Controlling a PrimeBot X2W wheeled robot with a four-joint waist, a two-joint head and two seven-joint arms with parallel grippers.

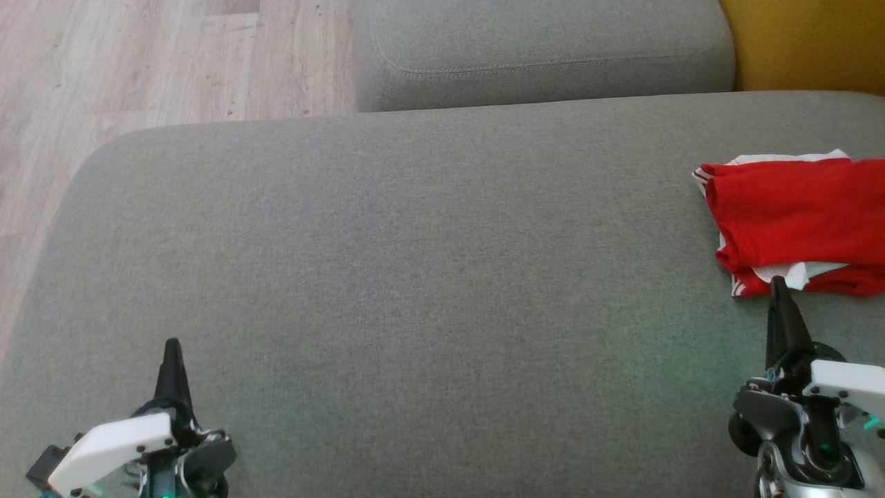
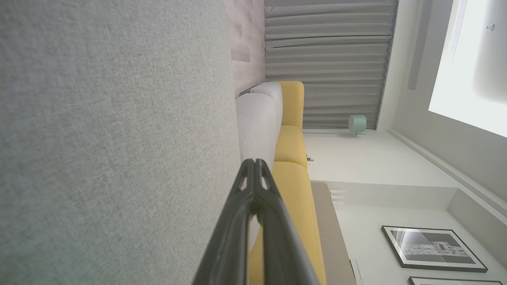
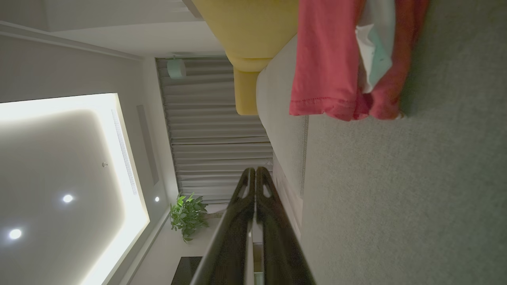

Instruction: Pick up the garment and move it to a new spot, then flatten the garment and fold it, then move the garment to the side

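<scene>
The garment (image 1: 795, 221) is a red piece with white trim, lying folded at the right edge of the grey sofa seat (image 1: 415, 277). It also appears as a red and white bundle (image 3: 340, 63) at the top of the right wrist view. My right gripper (image 1: 778, 282) is shut with nothing in it, its tip just short of the garment's near edge; its fingers (image 3: 255, 171) meet with no gap. My left gripper (image 1: 171, 344) hovers over bare seat at the lower left, shut and empty, its fingertips (image 2: 254, 162) pressed together.
A grey back cushion (image 1: 539, 48) runs along the far side of the seat. A yellow cushion (image 1: 809, 41) sits at the top right. Wooden floor (image 1: 138, 69) lies beyond the seat's left edge. Curtains (image 2: 328, 59) and framed pictures (image 2: 431, 249) line the room.
</scene>
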